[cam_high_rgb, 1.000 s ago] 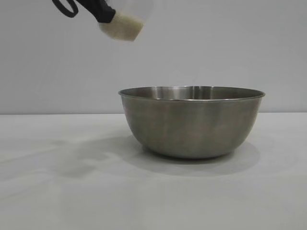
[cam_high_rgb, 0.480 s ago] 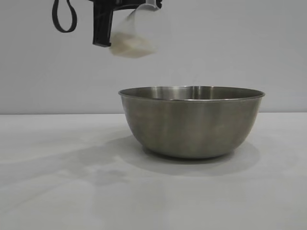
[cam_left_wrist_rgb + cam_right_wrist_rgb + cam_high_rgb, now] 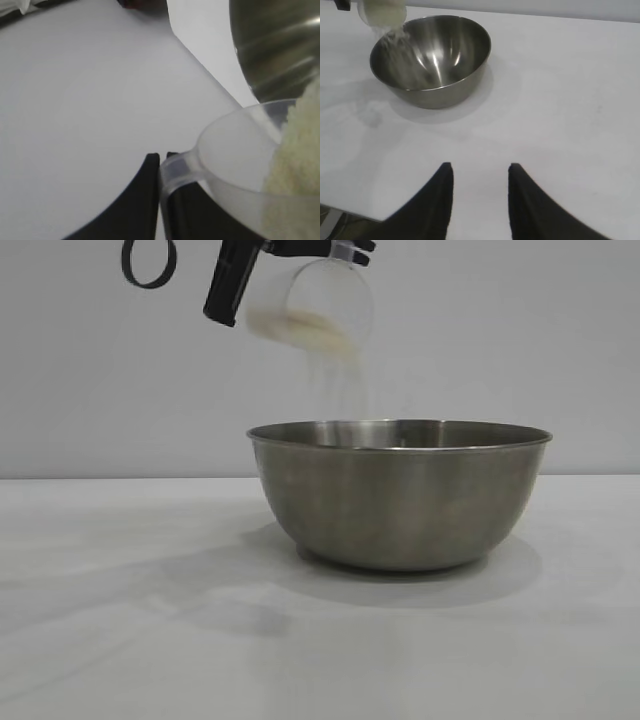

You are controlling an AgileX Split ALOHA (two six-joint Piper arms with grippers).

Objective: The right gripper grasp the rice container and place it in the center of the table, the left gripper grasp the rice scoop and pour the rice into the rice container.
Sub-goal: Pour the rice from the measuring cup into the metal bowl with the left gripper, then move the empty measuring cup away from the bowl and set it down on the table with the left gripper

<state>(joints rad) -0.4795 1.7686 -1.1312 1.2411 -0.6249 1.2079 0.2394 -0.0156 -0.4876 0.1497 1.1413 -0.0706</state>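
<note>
The steel rice container (image 3: 400, 490) stands on the white table (image 3: 120, 640); it also shows in the right wrist view (image 3: 432, 57) and the left wrist view (image 3: 280, 45). My left gripper (image 3: 240, 280) is shut on the handle of the translucent rice scoop (image 3: 315, 305), held tilted above the container's left rim. Rice (image 3: 340, 380) falls from the scoop into the container. In the left wrist view my left gripper (image 3: 162, 162) pinches the scoop's handle (image 3: 175, 167), with rice (image 3: 295, 165) in the cup. My right gripper (image 3: 480, 170) is open and empty, back from the container.
A black cable loop (image 3: 148, 262) hangs beside the left gripper. The table's near edge (image 3: 350, 210) shows in the right wrist view. A dark object (image 3: 142, 4) lies at the table's far edge in the left wrist view.
My left gripper has moved right and tipped the scoop further over the container's rim. Rice now streams out of the scoop into the container. The container has not moved.
</note>
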